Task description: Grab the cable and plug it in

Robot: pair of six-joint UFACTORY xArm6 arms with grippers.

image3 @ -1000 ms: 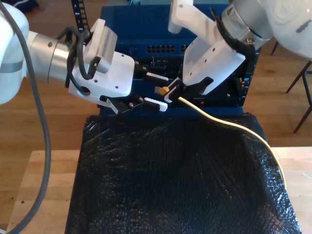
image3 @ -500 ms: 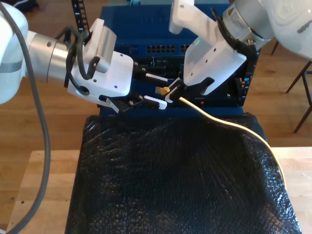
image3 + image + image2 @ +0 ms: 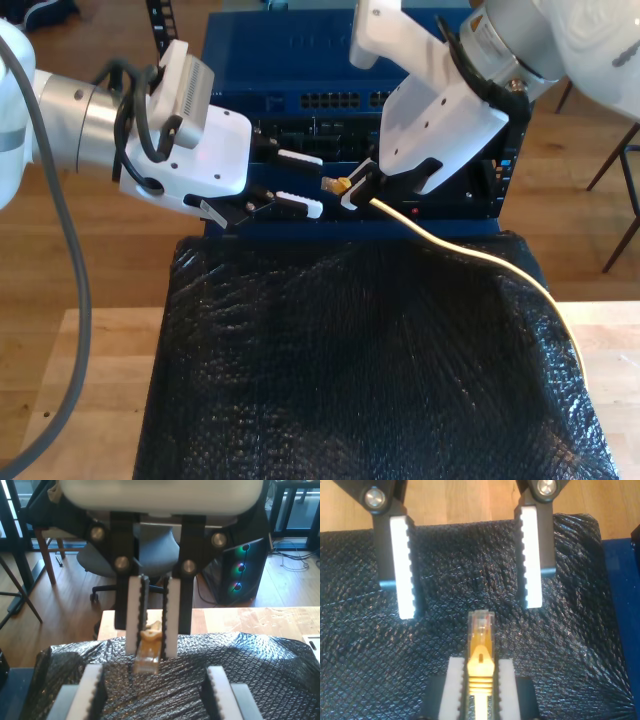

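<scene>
The pale-yellow cable (image 3: 470, 257) runs across the black mat to my second gripper (image 3: 352, 190), which is shut on its yellow boot. The clear plug (image 3: 480, 630) sticks out past the closed pads of my second gripper (image 3: 480, 662). In the exterior view that plug tip (image 3: 330, 184) hangs in front of the blue rack. My first gripper (image 3: 315, 185) faces it from the exterior view's left, open, with nothing between its fingers. The first wrist view looks past my first gripper (image 3: 154, 675) at my second gripper (image 3: 150, 647) clamping the plug (image 3: 146, 660).
A blue equipment rack (image 3: 300, 50) with a row of network ports (image 3: 330, 100) stands behind both grippers. A black bubble-wrap mat (image 3: 370, 370) covers the wooden table (image 3: 90, 380). Black hoses trail from the first arm at the exterior view's left.
My first gripper has drawn back toward the exterior view's left and risen slightly, still open. My second gripper and the plug have barely moved.
</scene>
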